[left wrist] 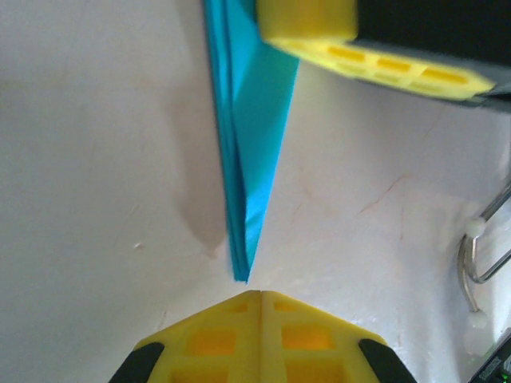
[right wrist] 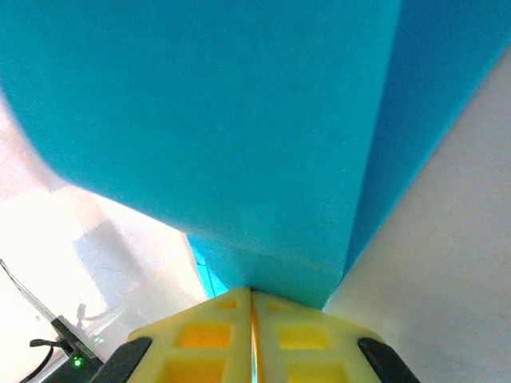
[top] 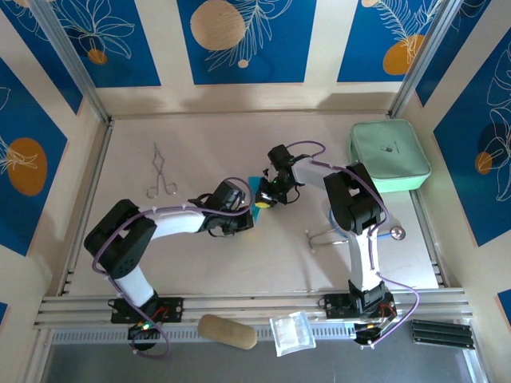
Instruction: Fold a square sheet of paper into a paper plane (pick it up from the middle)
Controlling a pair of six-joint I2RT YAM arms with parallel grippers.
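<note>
Look to the middle of the bench (top: 239, 263) in the top view: the paper plane (top: 256, 190) sits there, folded into a narrow teal dart with stacked layers along its long edge. Your right arm (top: 355, 207) reaches in from 3 o'clock, and its jaws are clamped on the paper. In the right wrist view the teal sheet runs straight down into the seam between the yellow fingertips (right wrist: 207, 335).

Your left arm (top: 172, 223) comes in from 8 o'clock. Its jaws are pressed together with nothing between them, and the two yellow fingertips (left wrist: 215, 343) meet in a closed seam at 6 o'clock of the left wrist view. The dart's sharp point ends just beside those tips. You cannot tell from these views whether it touches them. At 12 o'clock of that view a yellow finger of the right jaws lies against the paper's wider end.

Around the bench, a mint-green pouch (top: 389, 155) lies at 2 o'clock and a pair of metal tongs (top: 160, 171) at 10 o'clock. A stethoscope lies at 4 o'clock, beside the right arm. On the front rail at 6 o'clock rest a clear plastic bag (top: 291, 333) and a tan oval object (top: 227, 331).
</note>
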